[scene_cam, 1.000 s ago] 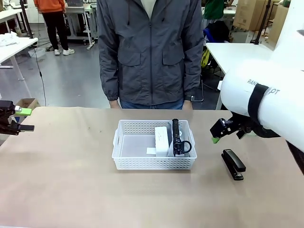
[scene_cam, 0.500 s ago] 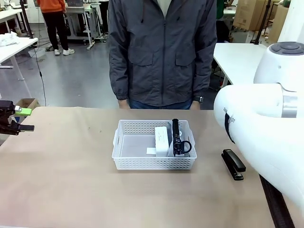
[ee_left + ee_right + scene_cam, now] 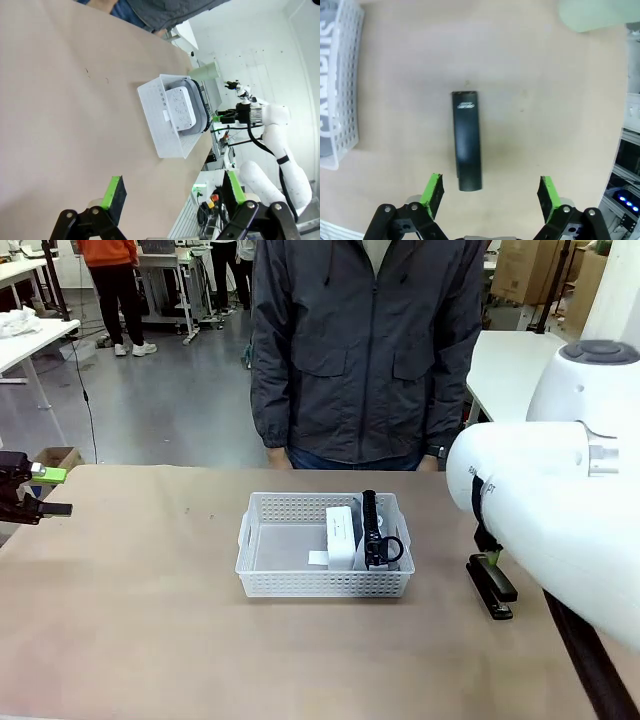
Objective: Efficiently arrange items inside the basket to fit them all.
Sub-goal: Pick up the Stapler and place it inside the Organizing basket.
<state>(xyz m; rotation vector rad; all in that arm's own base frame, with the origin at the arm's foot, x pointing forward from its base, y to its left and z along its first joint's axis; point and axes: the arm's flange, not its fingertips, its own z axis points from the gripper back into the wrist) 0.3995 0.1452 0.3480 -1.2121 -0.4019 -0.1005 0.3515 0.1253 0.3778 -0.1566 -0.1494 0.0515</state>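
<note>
Counter: tan, white basket in the middle (boxy white device inside)
My right claw: jaws apart, right above the black stapler
My left claw: apart too, empty

Tan table here, white perforated basket sitting mid-table, black stapler lying flat at its 3 o'clock. In the right wrist view, the pale green cup is at the stapler's 1 o'clock.

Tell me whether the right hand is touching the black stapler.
Apart. In the right wrist view the right hand stands open, one finger on either side of the black stapler, with bare table showing between the stapler and each green pad.
</note>
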